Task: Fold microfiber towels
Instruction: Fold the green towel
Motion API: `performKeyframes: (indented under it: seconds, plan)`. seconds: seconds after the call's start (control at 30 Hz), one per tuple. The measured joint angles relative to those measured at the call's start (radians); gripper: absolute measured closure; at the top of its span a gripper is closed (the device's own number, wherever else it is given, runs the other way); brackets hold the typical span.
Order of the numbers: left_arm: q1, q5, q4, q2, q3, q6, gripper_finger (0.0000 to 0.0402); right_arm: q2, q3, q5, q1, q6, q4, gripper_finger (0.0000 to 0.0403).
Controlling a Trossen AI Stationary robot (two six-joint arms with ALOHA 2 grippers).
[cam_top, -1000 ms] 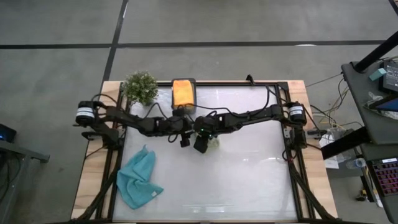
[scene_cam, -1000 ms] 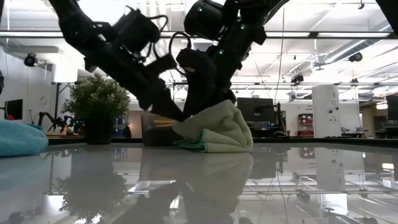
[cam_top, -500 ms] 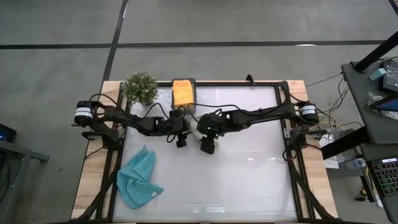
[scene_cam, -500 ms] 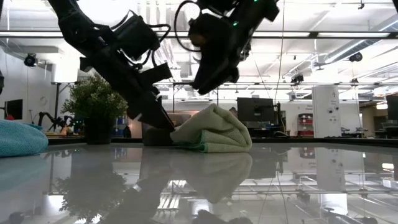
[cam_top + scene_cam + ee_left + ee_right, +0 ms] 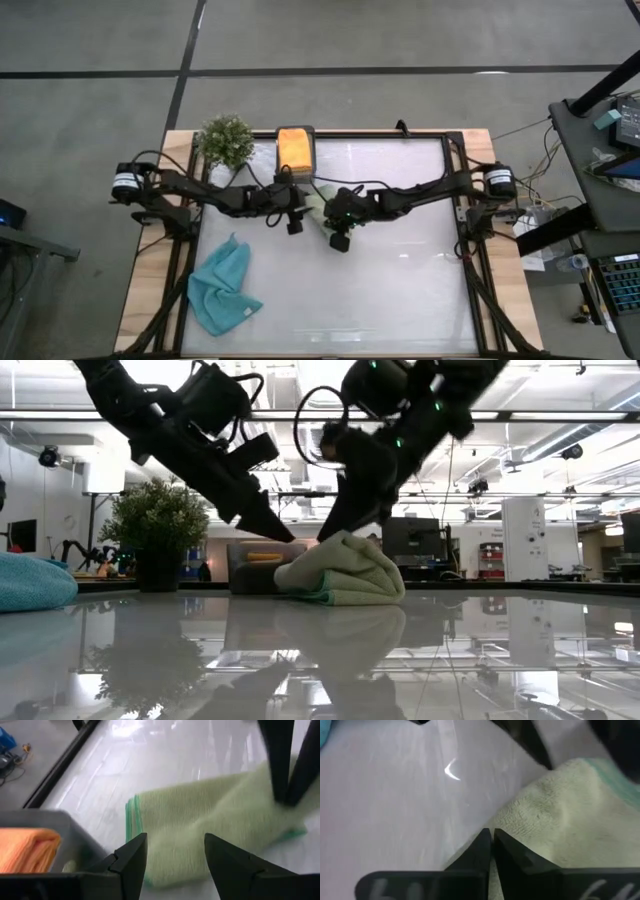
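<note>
A sage green towel (image 5: 345,572), folded into a thick bundle, lies on the glossy table (image 5: 400,290) just near of a dark grey box (image 5: 294,132). The box holds a folded orange towel (image 5: 294,148). My left gripper (image 5: 175,860) hangs open just above the green towel's left end (image 5: 150,820), its tips (image 5: 278,532) clear of the cloth. My right gripper (image 5: 330,532) is shut, and its tips (image 5: 491,837) are at the bundle's top. A light blue towel (image 5: 225,285) lies crumpled at the near left. My right gripper's shut fingertips meet the green towel's upper fold (image 5: 340,540) from above, slanting down toward the table's left. I cannot tell whether any cloth is pinched between them. The towel rests on the table.
A small potted plant (image 5: 226,140) stands at the far left corner beside the box. A black frame (image 5: 455,200) runs around the table. The right and near parts of the table (image 5: 400,290) are bare.
My right gripper rose off the green towel, then came back down to its top and shut. The bundle settled a little flatter on the table. My left gripper drew away from the towel's left base and rose, staying open.
</note>
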Motion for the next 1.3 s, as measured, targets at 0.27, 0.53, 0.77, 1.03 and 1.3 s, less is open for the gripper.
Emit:
performKeyframes:
  seconds: [0.27, 0.53, 0.77, 1.03, 1.3]
  plan:
    - [0.000, 0.000, 0.150, 0.107, 0.000, -0.001, 0.0219, 0.071, -0.113, -0.011, 0.007, -0.003, 0.259, 0.0390]
    - [0.003, -0.058, 0.165, 0.210, 0.010, -0.026, 0.0219, 0.175, -0.098, -0.056, 0.022, 0.026, 0.368, 0.0390]
    - [0.004, -0.086, 0.156, 0.204, 0.010, -0.023, 0.0219, 0.185, -0.062, -0.057, 0.023, 0.011, 0.352, 0.0390]
    - [-0.009, -0.048, 0.129, 0.093, 0.002, -0.023, 0.0219, 0.066, -0.037, -0.056, 0.022, -0.051, 0.185, 0.0390]
    - [-0.100, 0.052, 0.137, 0.078, 0.009, -0.103, 0.0219, -0.093, -0.134, -0.054, 0.022, -0.105, 0.116, 0.0390]
